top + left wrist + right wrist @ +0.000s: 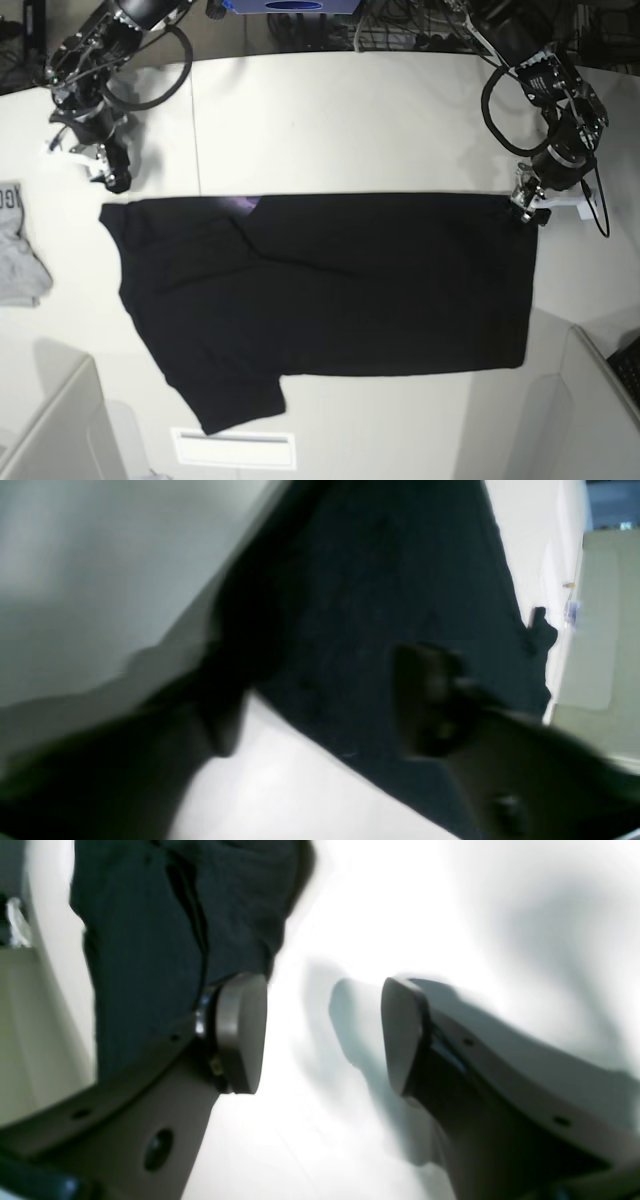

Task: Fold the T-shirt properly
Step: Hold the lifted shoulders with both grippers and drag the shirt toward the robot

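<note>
**Asker:** On the white table [350, 110], where was the T-shirt?

**Operator:** From my remote station I saw the black T-shirt [380, 290] lying flat across the middle of the table, turned sideways. Its hem ran down the base view's right side, and its sleeves and collar pointed to that view's left. A small patch of purple print [243, 204] peeked out along the far edge, near a fold. One sleeve [235, 400] spread toward the near edge of the table.

**Asker:** What was the right gripper doing?

**Operator:** The right gripper [112, 178] hung over bare table just beyond the shirt's far left corner in the base view. In its wrist view its two round pads [240, 1032] stood well apart with only white table between them, so it held nothing. Dark cloth showed just beside one pad.

**Asker:** And the left gripper?

**Operator:** The left gripper [527, 205] sat at the shirt's far right corner in the base view, right against the hem. Its wrist view was blurred. I saw one dark finger [425, 700] over the cloth, and the other looked spread well away from it, so I read it as parted, with cloth between the fingers.

**Asker:** Anything else on the table?

**Operator:** A small grey garment [18, 250] with dark lettering lay at the base view's left edge, apart from the shirt.
</note>
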`<state>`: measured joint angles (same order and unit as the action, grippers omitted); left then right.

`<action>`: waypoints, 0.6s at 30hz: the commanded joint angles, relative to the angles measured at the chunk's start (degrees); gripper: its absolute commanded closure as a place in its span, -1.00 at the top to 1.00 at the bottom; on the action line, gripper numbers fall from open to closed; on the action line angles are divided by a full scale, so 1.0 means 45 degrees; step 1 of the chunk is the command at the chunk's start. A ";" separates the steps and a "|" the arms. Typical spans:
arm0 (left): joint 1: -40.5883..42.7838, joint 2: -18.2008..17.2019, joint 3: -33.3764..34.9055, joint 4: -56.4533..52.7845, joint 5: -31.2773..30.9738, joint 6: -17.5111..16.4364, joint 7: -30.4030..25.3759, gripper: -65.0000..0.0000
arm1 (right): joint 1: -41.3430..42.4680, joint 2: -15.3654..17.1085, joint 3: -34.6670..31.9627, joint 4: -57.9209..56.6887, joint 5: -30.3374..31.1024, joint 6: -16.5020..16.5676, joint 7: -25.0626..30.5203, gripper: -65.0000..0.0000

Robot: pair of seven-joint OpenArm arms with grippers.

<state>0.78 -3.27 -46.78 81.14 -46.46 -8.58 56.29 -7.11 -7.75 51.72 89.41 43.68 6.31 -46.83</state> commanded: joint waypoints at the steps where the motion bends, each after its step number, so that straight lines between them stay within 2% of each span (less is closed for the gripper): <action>1: -0.0104 -0.0104 0.0013 0.0029 0.0019 0.0041 0.0003 -0.13 | 0.0282 0.0188 -0.0017 -0.0029 0.0227 -0.0180 0.0257 0.09; 5: -0.0104 -0.0182 0.0013 -0.0147 0.0019 0.0041 0.0003 -1.00 | 0.1161 0.0481 -0.0076 -0.1299 0.0227 -0.1059 0.0629 0.21; 16: -0.0104 -0.0339 0.0013 -0.0127 0.0019 0.0041 0.0003 -1.00 | 0.2255 0.0931 -0.0095 -0.3155 0.0208 -0.1118 0.0726 0.20; 18: -0.0104 -0.0397 0.0013 -0.0127 0.0019 0.0041 0.0003 -1.00 | 0.2294 0.1106 -0.0115 -0.3409 0.0208 -0.1118 0.0726 0.13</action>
<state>0.91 -4.16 -46.63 79.53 -45.32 -8.10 56.88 3.33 -2.87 51.35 74.35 47.24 2.59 -42.78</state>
